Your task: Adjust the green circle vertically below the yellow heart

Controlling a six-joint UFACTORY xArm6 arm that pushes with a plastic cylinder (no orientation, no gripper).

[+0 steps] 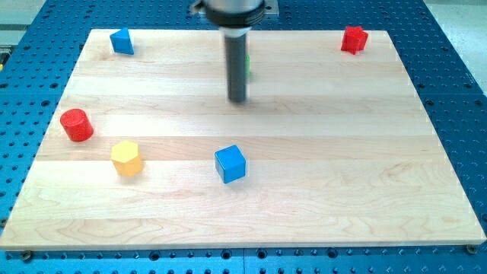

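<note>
Where visible: entries follow.
Tip point(238, 100): on worktop point(319, 152), upper centre.
Green block point(247, 64): mostly hidden behind rod; shape, axis, heading unreadable.
Fingers: none fitted.

Bright, even light from overhead fills the view, and the pale wooden counter point(319, 152) shows its grain clearly with no hot spots. Shadows are short and soft: the blue cube point(230, 164), the yellow block point(127, 158) and the red cylinder point(76, 125) each throw only a thin dark rim at their base. The dark rod point(237, 65) has a faint vertical sheen along its side, and its lower end, my tip point(238, 100), casts almost no shadow. The rod's edges look slightly soft. The blue perforated surround point(456, 91) is evenly lit. The counter's far edge narrows from perspective
</note>
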